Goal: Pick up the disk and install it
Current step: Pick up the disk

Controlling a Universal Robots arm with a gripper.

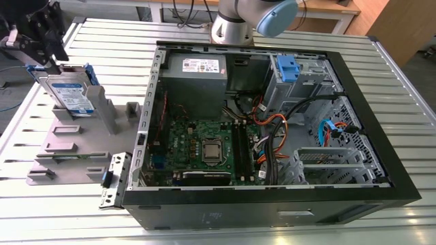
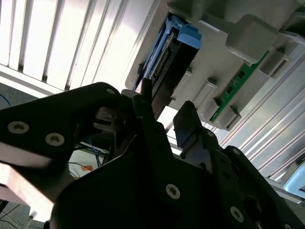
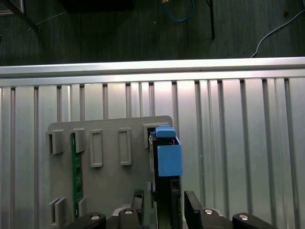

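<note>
Ribbed aluminium tabletop (image 1: 61,214), bright with glare. Carries an open computer case (image 1: 272,210) at its middle and a grey fixture plate (image 1: 68,153) toward the exterior view's left. Beyond the far edge, the arm's base (image 1: 235,23) and pale wooden furniture (image 1: 391,25). Past the tabletop's rim in the first wrist view, dark floor (image 3: 109,33) with loose cables (image 3: 178,14).

Disk (image 1: 71,97) in a slot of that plate. Stands on edge, upright, labelled broad face turned toward the exterior view's right and foreground, blue rail frame (image 3: 169,160) at its top. Shows edge-on in the first wrist view, thin top edge running straight in line with the jaw gap. Long axis upward or along the plate: cannot tell. Green circuit strip (image 3: 74,176) in another slot of the same plate, well apart from the disk.

Black gripper (image 1: 42,57) at the exterior view's upper left, hanging just above the disk's top. Jaws apart, clamped on nothing. Fingers (image 3: 139,204) set one to each flank of the disk's thin edge in the first wrist view. In the second wrist view, bright tabletop in the gap between the fingertips, disk just beyond them. Contact between fingers and disk: cannot tell.
</note>
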